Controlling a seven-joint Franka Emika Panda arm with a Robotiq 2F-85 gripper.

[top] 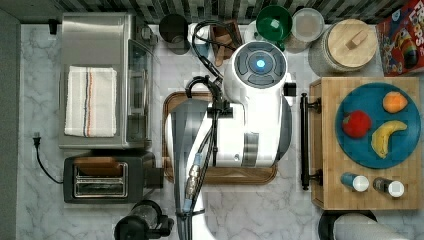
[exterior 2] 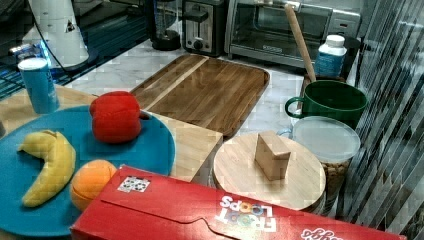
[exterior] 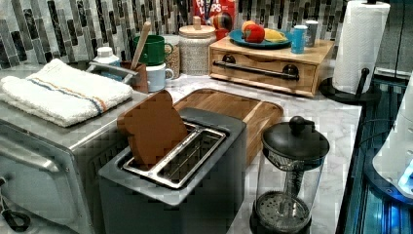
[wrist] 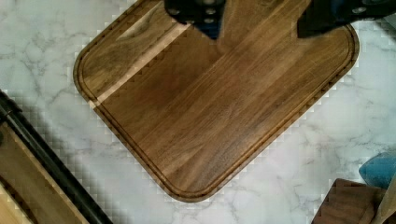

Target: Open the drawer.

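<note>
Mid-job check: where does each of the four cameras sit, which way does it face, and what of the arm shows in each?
Top view: overhead, straight down; the arm hides much of the tray, drawer handle on the top view's right.
Left view: low behind the toaster, facing the drawer; white robot base.
Right view: above the blue plate, facing the tray; base.
Wrist view: looks down on the tray; end effector.
All four share the tray.

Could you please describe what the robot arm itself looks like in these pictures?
The arm has glossy white rounded shells with grey joint sections, a round grey cap with a glowing blue light, and black cables along it. The gripper shows as dark fingers with small screws.
</note>
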